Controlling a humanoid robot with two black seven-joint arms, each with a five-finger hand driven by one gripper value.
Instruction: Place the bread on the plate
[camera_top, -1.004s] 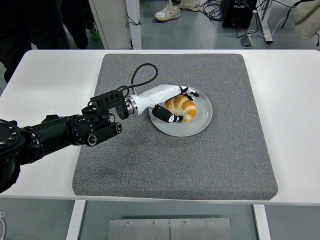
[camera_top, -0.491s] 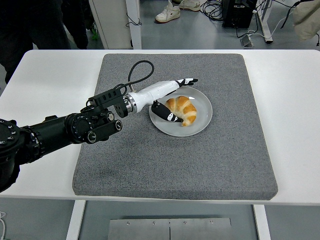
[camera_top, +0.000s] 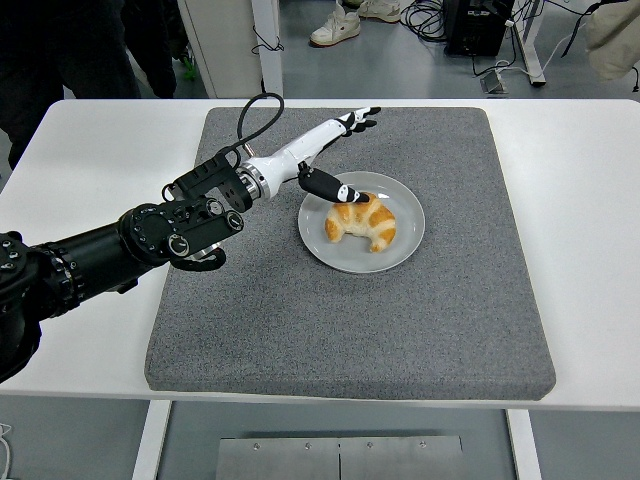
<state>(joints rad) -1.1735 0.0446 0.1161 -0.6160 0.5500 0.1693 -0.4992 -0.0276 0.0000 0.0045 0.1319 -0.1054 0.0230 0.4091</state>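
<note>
Grey matting (camera_top: 300, 320) is lying beneath my left hand (camera_top: 325, 150), which is hovering fingers spread, holding nothing, the croissant (camera_top: 362, 220) sitting on the plate (camera_top: 405, 245) just below my thumb.

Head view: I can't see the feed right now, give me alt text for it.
A croissant lies on a grey plate on a grey mat covering a white table. The left hand hovers open above the plate's far-left rim, holding nothing. The right arm is out of view.
</note>
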